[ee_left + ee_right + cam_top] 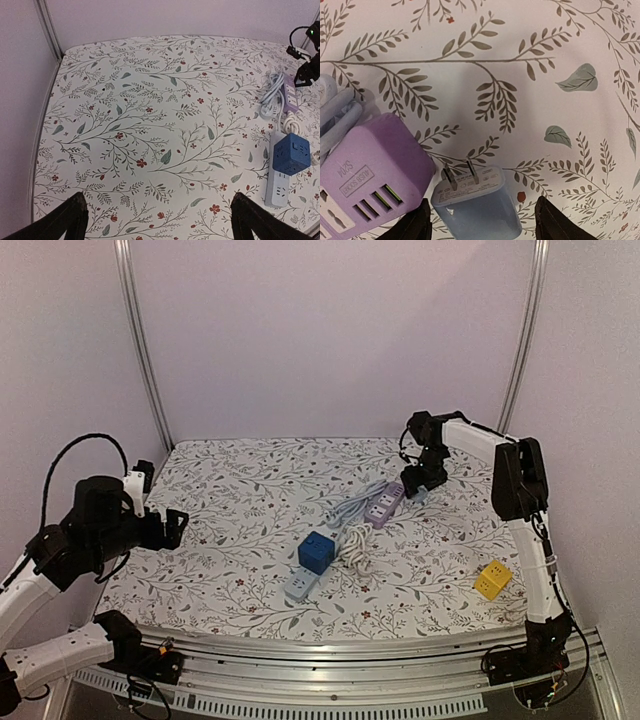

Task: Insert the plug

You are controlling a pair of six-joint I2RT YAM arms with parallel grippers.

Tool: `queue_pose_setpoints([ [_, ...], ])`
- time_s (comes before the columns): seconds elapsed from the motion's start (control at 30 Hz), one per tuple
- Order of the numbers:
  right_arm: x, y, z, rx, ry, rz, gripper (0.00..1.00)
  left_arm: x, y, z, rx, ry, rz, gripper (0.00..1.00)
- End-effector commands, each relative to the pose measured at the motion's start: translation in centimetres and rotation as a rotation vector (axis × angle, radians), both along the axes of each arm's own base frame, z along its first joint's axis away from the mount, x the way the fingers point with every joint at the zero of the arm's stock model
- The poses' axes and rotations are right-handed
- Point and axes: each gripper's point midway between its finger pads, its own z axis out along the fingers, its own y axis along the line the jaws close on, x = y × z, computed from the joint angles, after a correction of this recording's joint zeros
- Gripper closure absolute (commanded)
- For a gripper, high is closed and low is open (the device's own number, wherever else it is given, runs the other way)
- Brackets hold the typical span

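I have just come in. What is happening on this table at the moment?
The right gripper is down at the far right of the table, over a light blue plug that lies flat beside the purple power strip. Its fingers stand on either side of the plug but have not closed on it. The left gripper hangs open at the left, holding nothing. The plug is not yet inserted.

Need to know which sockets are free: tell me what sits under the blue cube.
The blue cube sits on the white power strip, covering part of it; sockets show on its uncovered end. Whether the cube is plugged in is hidden beneath it.
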Motion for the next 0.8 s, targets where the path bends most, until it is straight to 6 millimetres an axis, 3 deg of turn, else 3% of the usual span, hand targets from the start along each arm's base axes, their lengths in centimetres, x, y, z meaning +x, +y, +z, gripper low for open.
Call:
queue_pose_setpoints([
  [0.0, -0.5, -0.1, -1.6, 0.002, 0.062, 0.03, 0.31, 0.2, 0.1, -0.8, 0.012, 0.015, 0.001, 0.0],
  [0.3, -1.0, -0.4, -1.9, -0.008, 0.087, 0.037, 0.44, 0.3, 0.1, -0.9, 0.014, 0.019, 0.004, 0.0],
  [0.77, -2.2, 0.2, -1.2, 0.034, 0.117, 0.053, 0.75, 0.1, -0.1, -0.7, 0.005, 0.013, -0.016, 0.0],
])
